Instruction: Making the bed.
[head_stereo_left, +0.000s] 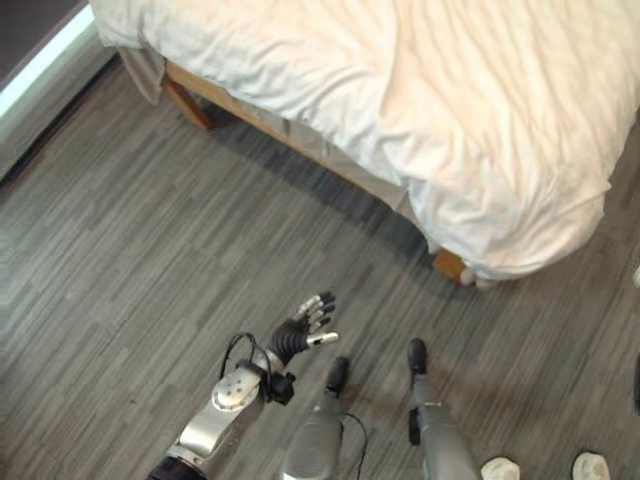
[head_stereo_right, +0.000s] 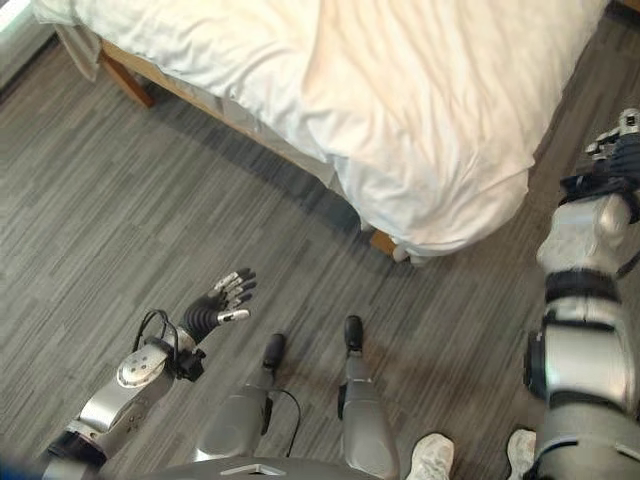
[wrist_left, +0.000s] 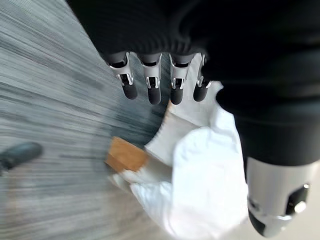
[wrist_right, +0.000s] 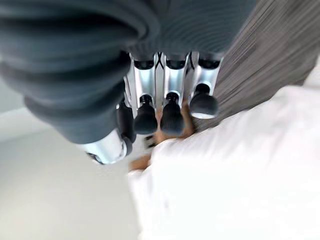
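Note:
The bed stands across the far side of the view, under a rumpled white duvet whose corner hangs over the near wooden bed leg. My left hand is held out low over the grey floor, well short of the bed, its fingers straight and holding nothing. The duvet corner and the bed leg lie beyond them. My right hand is raised at the far right, beside the foot corner of the bed. Its fingers are closed, with the white duvet just past them.
Grey wood-look floor spreads wide between me and the bed. A second wooden bed leg stands at the far left corner. A pale skirting strip runs along the wall at upper left. A person's white shoes are close behind at lower right.

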